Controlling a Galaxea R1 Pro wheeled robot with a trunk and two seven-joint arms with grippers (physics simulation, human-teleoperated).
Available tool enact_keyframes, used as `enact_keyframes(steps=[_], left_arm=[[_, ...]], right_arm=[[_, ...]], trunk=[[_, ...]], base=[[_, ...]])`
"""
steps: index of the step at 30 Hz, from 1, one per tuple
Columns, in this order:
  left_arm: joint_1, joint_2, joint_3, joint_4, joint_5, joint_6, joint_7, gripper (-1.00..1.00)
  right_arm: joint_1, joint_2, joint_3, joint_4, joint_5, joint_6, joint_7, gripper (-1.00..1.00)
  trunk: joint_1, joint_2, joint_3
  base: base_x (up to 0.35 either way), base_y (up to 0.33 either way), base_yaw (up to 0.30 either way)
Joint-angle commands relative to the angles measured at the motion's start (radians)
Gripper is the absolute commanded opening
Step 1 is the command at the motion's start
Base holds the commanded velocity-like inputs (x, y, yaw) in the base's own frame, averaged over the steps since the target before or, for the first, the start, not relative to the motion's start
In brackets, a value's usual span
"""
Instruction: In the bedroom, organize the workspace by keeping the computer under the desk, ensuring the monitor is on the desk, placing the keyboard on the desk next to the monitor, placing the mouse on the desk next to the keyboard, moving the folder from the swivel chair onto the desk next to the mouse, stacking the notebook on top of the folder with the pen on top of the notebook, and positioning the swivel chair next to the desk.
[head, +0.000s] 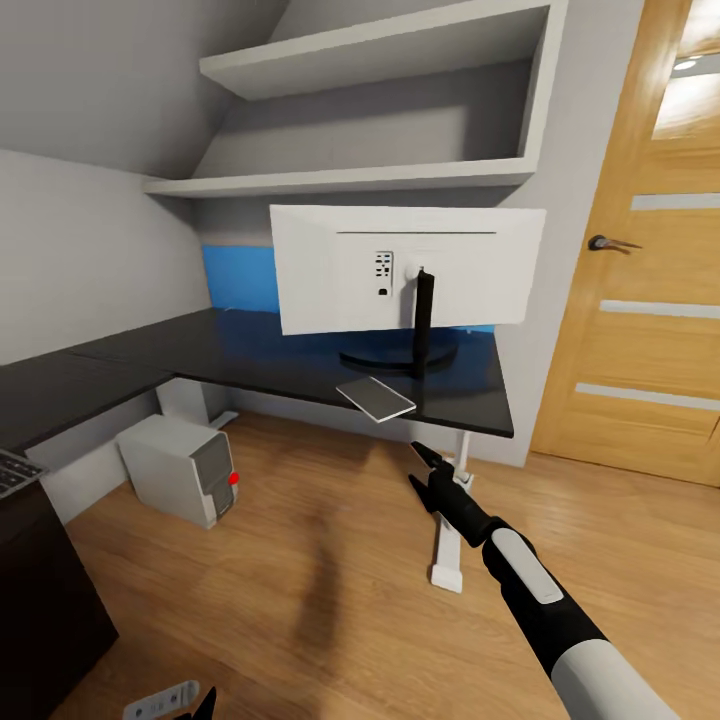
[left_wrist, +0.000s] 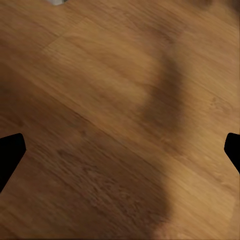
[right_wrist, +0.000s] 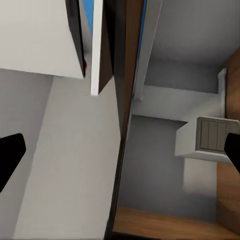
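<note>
Wood planks of the floor (head: 330, 560) spread bare between the robot and the desk, a soft shadow lying across them, and this open stretch runs from the near edge of the head view up to the desk's white leg (head: 450, 540). At the very bottom of that view a tip of the left gripper (head: 195, 703) shows; in the left wrist view its two black fingertips (left_wrist: 11, 155) stand at opposite edges of the picture, spread wide with nothing between them, over the planks. At the near left, the corner of a grey keyboard (head: 14, 470) lies on a dark surface.

The right arm reaches forward and the right gripper (head: 425, 458) hangs just below the front edge of the desk (head: 250, 355), close to the leg. Its fingertips (right_wrist: 10, 155) are likewise set wide apart in the right wrist view, grasping nothing and touching nothing.

Under the desk's left part the computer (head: 180, 482) stands on the floor, its darker front with the red dot facing right, with free floor beside it. On the glossy black top a small flat grey object (head: 376, 398) lies at the front edge, overhanging it slightly. Behind it the monitor (head: 405, 268) stands on its round foot, white back toward the robot. A bright blue panel (head: 238, 280) shows behind it against the wall.

Above, two grey wall shelves (head: 380, 175) appear bare. To the right, the oak door (head: 640, 260) is shut.
</note>
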Motion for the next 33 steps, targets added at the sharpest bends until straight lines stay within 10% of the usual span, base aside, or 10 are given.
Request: enact_keyframes(steps=[1, 20, 33], left_arm=[[0.0, 0.001, -0.002, -0.002, 0.004, 0.003, 0.006, 1.0], [0.0, 0.001, -0.002, -0.002, 0.003, 0.003, 0.002, 1.0], [0.0, 0.001, -0.002, -0.002, 0.004, 0.003, 0.006, 1.0]], right_arm=[[-0.001, -0.002, 0.002, 0.0, -0.007, 0.002, 0.002, 1.0], [0.001, -0.024, 0.004, 0.002, -0.007, 0.002, 0.004, 1.0], [0.001, -0.024, 0.004, 0.002, -0.007, 0.0, 0.004, 1.0]], trunk=[[0.0, 0.0, -0.001], [0.0, 0.0, -0.001], [-0.05, 0.091, 0.04]], base=[[0.0, 0.0, 0.072], [0.0, 0.0, 0.008], [0.0, 0.0, 0.0]])
